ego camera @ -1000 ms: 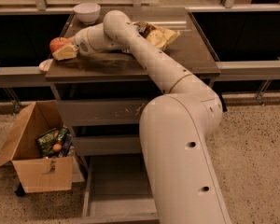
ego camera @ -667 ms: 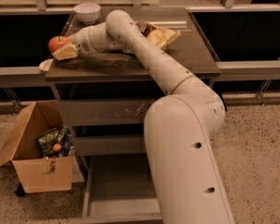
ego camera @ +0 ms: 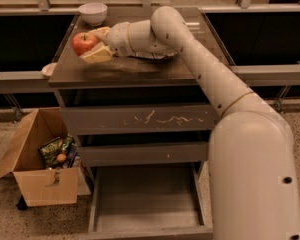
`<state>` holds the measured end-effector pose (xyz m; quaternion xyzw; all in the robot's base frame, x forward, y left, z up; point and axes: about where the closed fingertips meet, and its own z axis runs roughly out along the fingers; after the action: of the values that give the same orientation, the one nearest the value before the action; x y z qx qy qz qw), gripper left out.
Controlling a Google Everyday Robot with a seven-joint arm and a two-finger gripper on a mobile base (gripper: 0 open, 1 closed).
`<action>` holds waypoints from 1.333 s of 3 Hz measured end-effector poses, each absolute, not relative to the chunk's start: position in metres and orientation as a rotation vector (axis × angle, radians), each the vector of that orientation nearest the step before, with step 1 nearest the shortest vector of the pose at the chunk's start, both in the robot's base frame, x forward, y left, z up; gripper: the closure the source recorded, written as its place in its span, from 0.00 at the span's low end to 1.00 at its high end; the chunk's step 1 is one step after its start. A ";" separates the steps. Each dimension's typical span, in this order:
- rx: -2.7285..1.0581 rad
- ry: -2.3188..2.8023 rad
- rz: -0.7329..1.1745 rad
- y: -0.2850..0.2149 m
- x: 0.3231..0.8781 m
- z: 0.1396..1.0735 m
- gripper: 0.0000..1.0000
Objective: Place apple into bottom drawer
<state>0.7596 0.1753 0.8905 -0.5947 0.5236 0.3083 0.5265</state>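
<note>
The red apple (ego camera: pixel 83 42) is at the left end of the dark cabinet top (ego camera: pixel 140 71), seemingly just above it. My gripper (ego camera: pixel 90 46) reaches in from the right and is shut on the apple, with one pale finger behind it and one pale finger (ego camera: pixel 96 55) in front. The bottom drawer (ego camera: pixel 145 204) is pulled open at floor level, directly below the cabinet, and its floor is bare. My white arm crosses the cabinet top and fills the right side of the view.
A white bowl (ego camera: pixel 92 11) stands at the back left of the top. The white-scratched drawer front (ego camera: pixel 140 119) and a slimmer drawer front (ego camera: pixel 140 154) are shut. An open cardboard box (ego camera: pixel 37 179) with snack bags stands on the floor at left.
The gripper and apple have moved right, away from the top's left edge. The camera view has not shifted.
</note>
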 end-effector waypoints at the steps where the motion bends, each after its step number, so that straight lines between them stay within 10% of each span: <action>1: -1.442 1.197 0.660 0.130 0.736 0.904 1.00; 4: -1.563 1.148 0.681 0.122 0.699 0.911 1.00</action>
<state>0.6995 0.1215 0.9108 -0.6509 0.4781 0.2838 0.5169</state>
